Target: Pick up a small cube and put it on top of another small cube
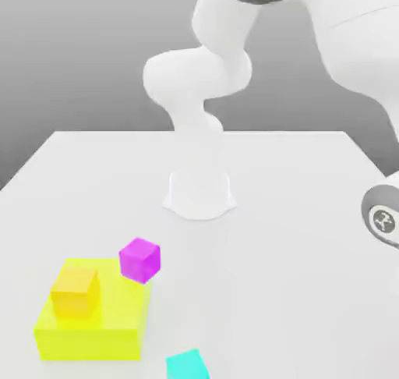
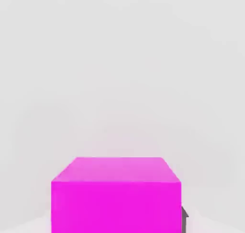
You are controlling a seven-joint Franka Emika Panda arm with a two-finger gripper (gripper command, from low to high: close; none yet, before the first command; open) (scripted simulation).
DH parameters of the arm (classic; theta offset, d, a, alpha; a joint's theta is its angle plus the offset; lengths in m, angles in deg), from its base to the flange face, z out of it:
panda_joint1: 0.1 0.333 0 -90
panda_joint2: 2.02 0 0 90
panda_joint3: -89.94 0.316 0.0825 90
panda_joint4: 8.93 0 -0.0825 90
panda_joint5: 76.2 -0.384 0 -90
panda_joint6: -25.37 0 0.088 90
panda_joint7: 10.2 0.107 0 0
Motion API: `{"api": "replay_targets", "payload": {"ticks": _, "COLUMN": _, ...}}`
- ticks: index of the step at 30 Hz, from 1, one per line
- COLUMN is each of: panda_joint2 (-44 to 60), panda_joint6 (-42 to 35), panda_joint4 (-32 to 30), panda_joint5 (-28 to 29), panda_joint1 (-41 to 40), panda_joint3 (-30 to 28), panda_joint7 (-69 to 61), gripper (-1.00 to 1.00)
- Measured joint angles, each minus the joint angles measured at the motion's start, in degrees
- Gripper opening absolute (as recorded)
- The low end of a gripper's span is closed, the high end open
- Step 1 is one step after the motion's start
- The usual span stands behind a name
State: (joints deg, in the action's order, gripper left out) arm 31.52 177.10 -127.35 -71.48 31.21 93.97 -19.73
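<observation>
Pink cube: the hand view gives it close up – a pale pink top and a deeper pink side face, the pink cube (image 2: 116,205) sitting square between the fingertips of the gripper (image 2: 116,220).
Gripper: closed and clamped on the pink cube, a dark sliver of finger (image 2: 183,221) right against one side face.
Arm: in the exterior view, the white arm (image 1: 199,77) rises from its base on the pale table (image 1: 273,253) and comes down again along the exterior view's right edge, to a round joint with an emblem (image 1: 383,219).
Yellow block: wide and low, the yellow block (image 1: 92,342) lies towards the exterior view's lower left.
Orange cube: the orange cube (image 1: 75,292) rests on top of the yellow block.
Purple cube: turned corner-on, the purple cube (image 1: 140,260) is at the block's far corner – touching or just beside it, I cannot tell. Nor can I tell whether it is the hand view's pink one.
Cyan cube: partly cut by the exterior view's lower edge, the cyan cube (image 1: 187,365) is near the yellow block and apart from it.
</observation>
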Motion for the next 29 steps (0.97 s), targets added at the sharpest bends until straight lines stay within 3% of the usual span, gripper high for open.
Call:
{"api": "replay_targets", "payload": {"ticks": 3, "panda_joint2": -5.7, "panda_joint6": -4.2, "panda_joint4": -1.5, "panda_joint5": -0.8, "panda_joint1": -0.7, "panda_joint3": 0.2, "panda_joint7": -0.6, "gripper": -1.00}}
{"api": "replay_targets", "payload": {"ticks": 15, "panda_joint2": -26.5, "panda_joint6": -9.9, "panda_joint4": -15.3, "panda_joint5": -1.3, "panda_joint1": -16.3, "panda_joint3": -15.1, "panda_joint7": -2.4, "gripper": -1.00}}
{"api": "replay_targets", "payload": {"ticks": 20, "panda_joint2": -35.8, "panda_joint6": -12.5, "panda_joint4": -22.4, "panda_joint5": -1.5, "panda_joint1": -31.6, "panda_joint3": -23.0, "panda_joint7": -3.9, "gripper": -1.00}}
{"api": "replay_targets", "payload": {"ticks": 25, "panda_joint2": -32.8, "panda_joint6": -6.5, "panda_joint4": -26.2, "panda_joint5": -5.7, "panda_joint1": -34.8, "panda_joint3": -24.5, "panda_joint7": -7.9, "gripper": -1.00}}
{"api": "replay_targets", "payload": {"ticks": 26, "panda_joint2": -31.3, "panda_joint6": -4.8, "panda_joint4": -26.6, "panda_joint5": -6.5, "panda_joint1": -34.9, "panda_joint3": -24.4, "panda_joint7": -8.5, "gripper": 1.00}}
{"api": "replay_targets", "payload": {"ticks": 29, "panda_joint2": -31.3, "panda_joint6": -4.8, "panda_joint4": -26.6, "panda_joint5": -6.5, "panda_joint1": -35.0, "panda_joint3": -24.4, "panda_joint7": -8.5, "gripper": 1.00}}
